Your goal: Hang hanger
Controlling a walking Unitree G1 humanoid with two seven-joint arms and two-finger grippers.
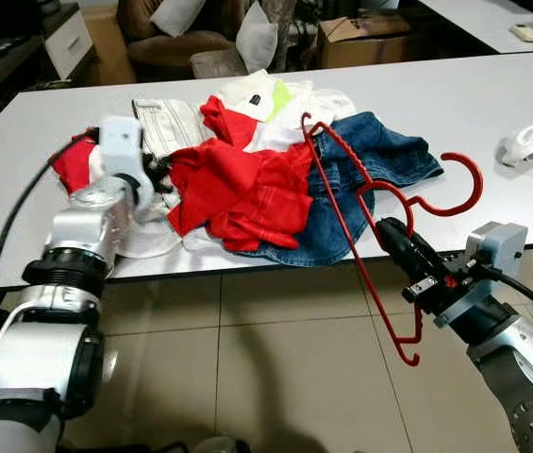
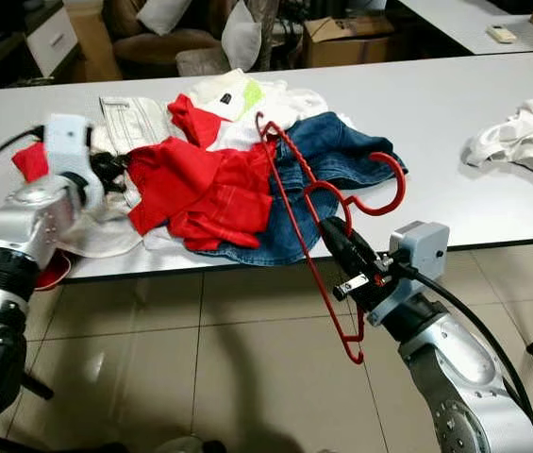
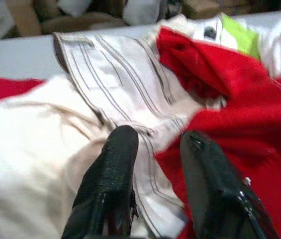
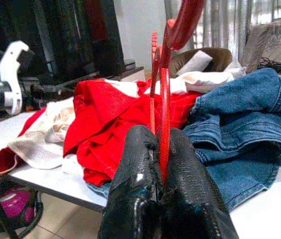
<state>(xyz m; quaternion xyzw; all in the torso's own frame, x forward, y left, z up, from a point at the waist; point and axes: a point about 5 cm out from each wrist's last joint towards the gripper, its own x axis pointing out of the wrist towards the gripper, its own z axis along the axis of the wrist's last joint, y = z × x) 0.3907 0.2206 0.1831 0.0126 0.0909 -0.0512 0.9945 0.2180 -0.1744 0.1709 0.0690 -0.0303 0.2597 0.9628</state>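
The white table is carrying a heap of clothes: blue jeans, a red garment and a cream garment; the right gripper is clamping its fingers on the red hanger, which is tilting from over the jeans down past the table's front edge; the left gripper is hovering over the cream garment, fingers apart.

One red hanger, one pair of jeans (blue denim), two grippers.
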